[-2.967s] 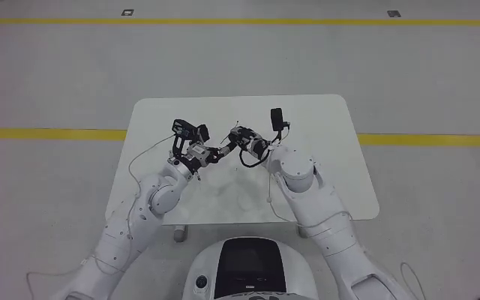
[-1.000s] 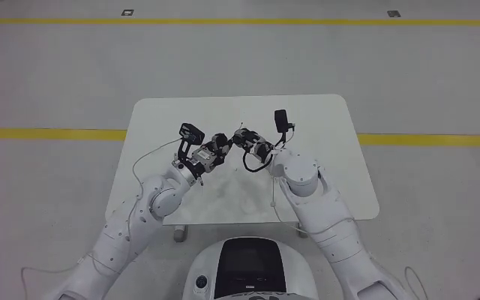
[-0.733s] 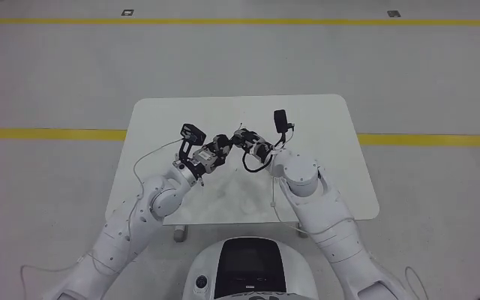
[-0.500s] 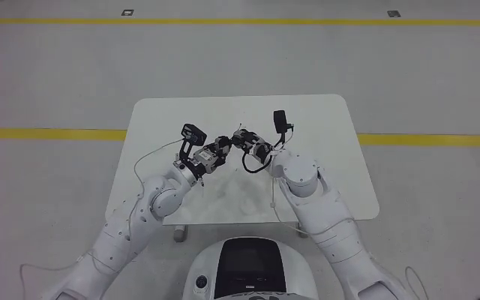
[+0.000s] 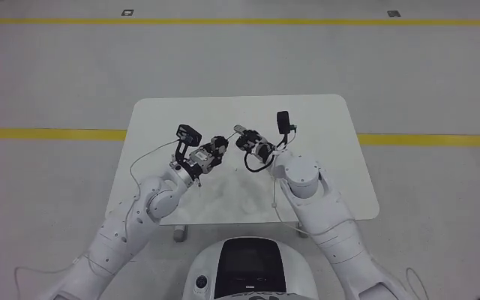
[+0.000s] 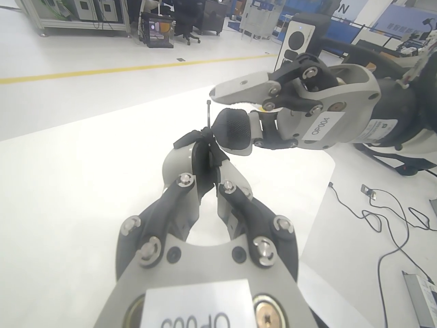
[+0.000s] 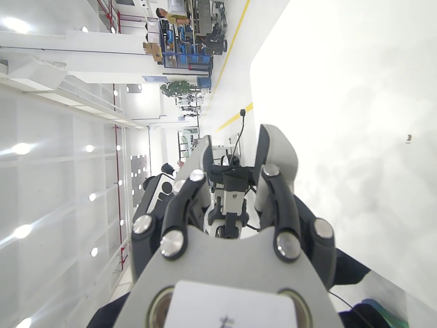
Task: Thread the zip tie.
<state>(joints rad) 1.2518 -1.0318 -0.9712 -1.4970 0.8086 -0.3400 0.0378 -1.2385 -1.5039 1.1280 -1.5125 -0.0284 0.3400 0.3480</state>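
Observation:
A thin black zip tie (image 6: 207, 117) stands upright from my left gripper (image 6: 205, 145), which is shut on its lower part, where the strap bunches into a small knot-like fold. My right gripper (image 6: 216, 109) faces it from the side, open, with its textured pad (image 6: 232, 133) right beside the tie and its upper finger (image 6: 239, 86) above the tip. In the right wrist view the tie (image 7: 241, 127) rises just beyond the open right gripper (image 7: 235, 138). From above, the left gripper (image 5: 214, 145) and right gripper (image 5: 238, 135) meet over the middle of the white table (image 5: 315, 172).
The table's right edge (image 6: 324, 186) lies well beyond the grippers, and cables (image 6: 382, 206) trail on the floor past it. A small dark speck (image 7: 408, 138) sits on the table top. A yellow floor line (image 5: 60, 134) runs behind the table.
The left gripper has drawn back slightly to the left with the tie, so a small gap shows between the two grippers. The right gripper has barely shifted.

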